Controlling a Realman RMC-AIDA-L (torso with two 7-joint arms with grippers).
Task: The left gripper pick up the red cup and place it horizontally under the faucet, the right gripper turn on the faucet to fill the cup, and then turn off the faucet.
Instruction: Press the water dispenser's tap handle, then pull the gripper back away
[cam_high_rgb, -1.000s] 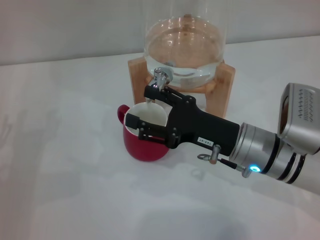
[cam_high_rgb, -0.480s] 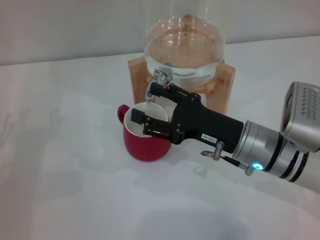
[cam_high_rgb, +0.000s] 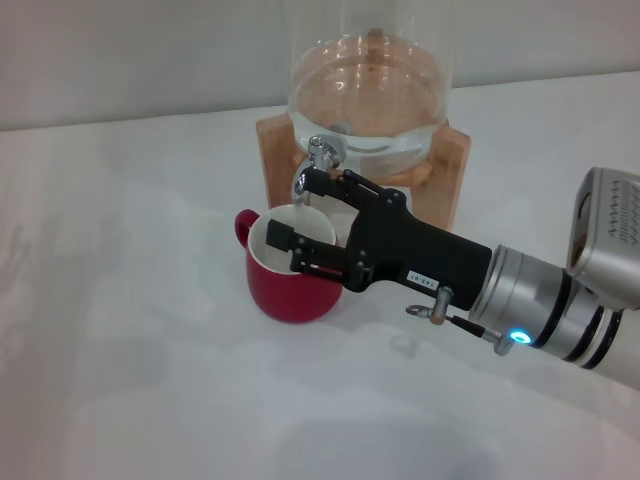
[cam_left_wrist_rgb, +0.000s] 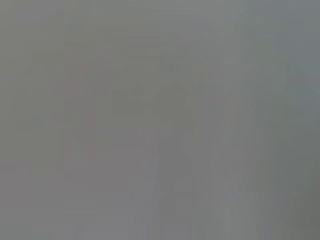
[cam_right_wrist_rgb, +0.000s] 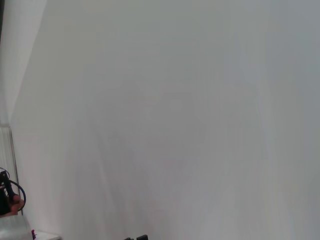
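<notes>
Filling step, by the look. Red cup (cam_high_rgb: 291, 277) upright under faucet (cam_high_rgb: 318, 158). Right gripper (cam_high_rgb: 303, 211) at lever, fingers spread wide. Next: judge fill, nudge lever shut. Left gripper out of sight.

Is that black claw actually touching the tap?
Touching, it seems: in the head view the right gripper has its upper finger against the faucet.
</notes>
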